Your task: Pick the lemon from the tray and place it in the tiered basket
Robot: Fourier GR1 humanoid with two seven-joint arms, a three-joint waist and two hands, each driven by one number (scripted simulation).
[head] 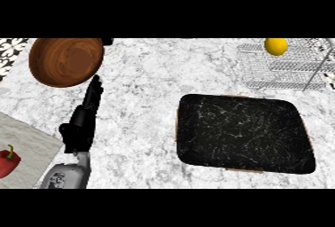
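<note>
The yellow lemon [276, 46] lies in the wire tiered basket [281, 73] at the upper right of the counter. The black tray [243, 133] with a marbled surface sits right of the middle and holds nothing. My left hand [83, 119] shows at the left, fingers straight and pointing up the view, holding nothing. Its fingertips reach near the lower rim of a brown wooden bowl. No right hand shows anywhere in the view.
A brown wooden bowl [66, 60] stands at the upper left. A red bell pepper [8, 162] lies on a light cutting board [26, 139] at the lower left. White marbled counter [144, 88] spreads between the bowl and the tray.
</note>
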